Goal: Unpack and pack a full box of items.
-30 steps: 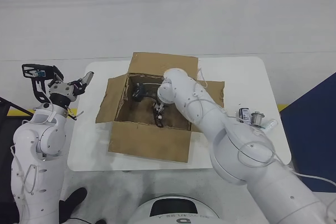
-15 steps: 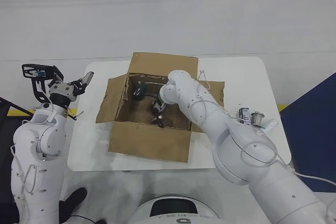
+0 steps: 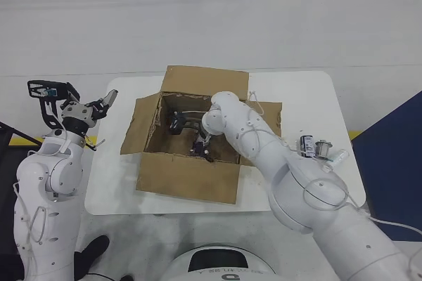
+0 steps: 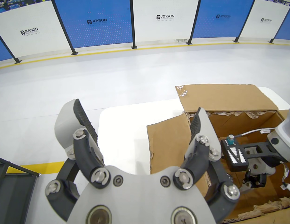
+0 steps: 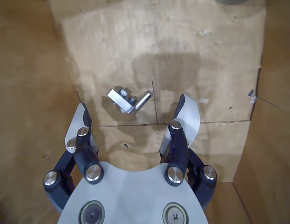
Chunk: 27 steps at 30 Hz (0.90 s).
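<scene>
In the box (image 3: pixel 186 179), the right gripper (image 5: pixel 134 103) had edged nearer, spread wide above a metal bracket (image 5: pixel 122 101) (not yet grasped); left gripper (image 4: pixel 137 106) stayed released.

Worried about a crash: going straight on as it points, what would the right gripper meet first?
Probably the small metal bracket on the box floor, just ahead of the open right gripper; depth unclear.

print | logo+wordmark, repeated x5 | on bg barrier panels (image 4: pixel 165 17), white & blue alt.
</scene>
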Tool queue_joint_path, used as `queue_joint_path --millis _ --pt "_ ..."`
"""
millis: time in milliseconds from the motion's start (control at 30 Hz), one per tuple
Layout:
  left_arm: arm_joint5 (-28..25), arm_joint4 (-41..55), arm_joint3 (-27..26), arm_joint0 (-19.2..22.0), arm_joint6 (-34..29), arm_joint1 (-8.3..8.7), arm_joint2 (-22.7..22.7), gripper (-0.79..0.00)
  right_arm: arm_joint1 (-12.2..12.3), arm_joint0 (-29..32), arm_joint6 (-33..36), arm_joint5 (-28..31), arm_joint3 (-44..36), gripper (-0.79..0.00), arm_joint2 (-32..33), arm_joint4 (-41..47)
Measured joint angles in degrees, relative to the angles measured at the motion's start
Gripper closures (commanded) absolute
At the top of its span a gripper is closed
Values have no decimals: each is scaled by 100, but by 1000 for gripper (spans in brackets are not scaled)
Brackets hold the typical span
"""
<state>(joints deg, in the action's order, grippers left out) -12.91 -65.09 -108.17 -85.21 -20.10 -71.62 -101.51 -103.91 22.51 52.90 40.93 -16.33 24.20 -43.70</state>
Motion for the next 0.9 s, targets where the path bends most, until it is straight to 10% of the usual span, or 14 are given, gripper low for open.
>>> queue_joint_path --millis 533,700,900 --pt "0 0 0 0 0 0 0 -785 -235 125 -272 -565 25 -339 -169 -431" --pt "0 0 0 0 0 0 0 -785 -287 100 -302 -683 145 -3 -157 -456" --pt "0 0 0 0 0 0 0 -785 -298 57 -531 -710 175 0 -145 -553"
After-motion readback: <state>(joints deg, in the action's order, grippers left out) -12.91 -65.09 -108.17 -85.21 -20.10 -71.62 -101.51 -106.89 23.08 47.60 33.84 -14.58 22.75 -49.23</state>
